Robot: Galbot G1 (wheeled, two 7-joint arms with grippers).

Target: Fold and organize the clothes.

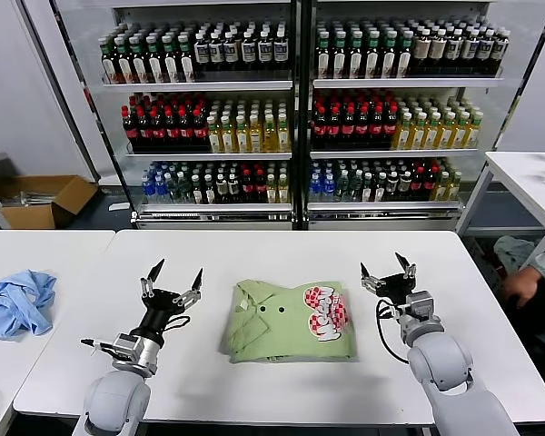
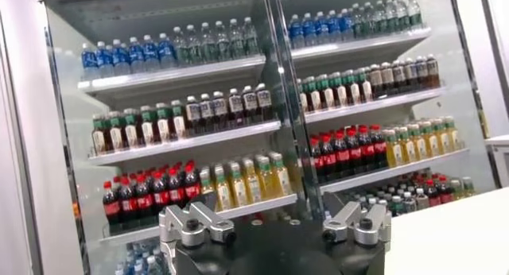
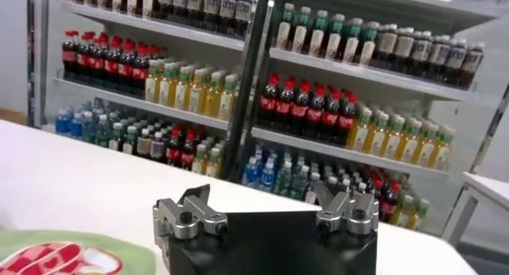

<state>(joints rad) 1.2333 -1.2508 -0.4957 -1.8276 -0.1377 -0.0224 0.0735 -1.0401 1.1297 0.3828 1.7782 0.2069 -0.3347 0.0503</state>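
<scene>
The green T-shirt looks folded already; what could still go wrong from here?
1. The green T-shirt is folded unevenly, its near-left corner bunched; it may loosen if nudged.
2. Both open grippers, left gripper and right gripper, flank it closely; once they are lowered, a sideways move could drag an edge.
3. The light blue garment is unfolded on the neighbouring table.

The left gripper (image 2: 274,225) is showing only its dark base and two metal finger mounts, and it is pointing at a glass-door cooler (image 2: 270,102). Rows of bottles (image 2: 183,114) are standing on its shelves. A corner of the white bench (image 2: 453,237) is showing beside it.
</scene>
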